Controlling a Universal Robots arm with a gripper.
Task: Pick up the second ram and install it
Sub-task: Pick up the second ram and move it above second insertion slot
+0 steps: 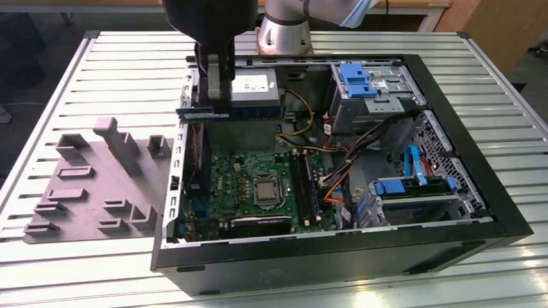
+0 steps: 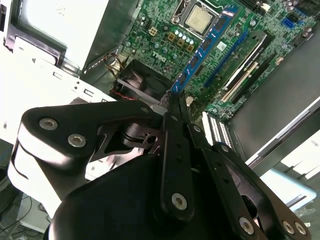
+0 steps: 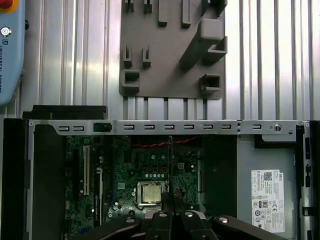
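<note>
Gripper (image 1: 215, 106) pointing straight down from the arm, clenched on the second ram (image 1: 254, 112), stick held level above the open computer case (image 1: 342, 263), over the motherboard (image 1: 248, 173), grey holder tray (image 1: 86, 192) beside the case

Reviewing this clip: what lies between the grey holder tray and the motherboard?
The computer case's slotted metal side wall runs between the grey holder tray and the motherboard. This is clearest in the first wrist view.
</note>
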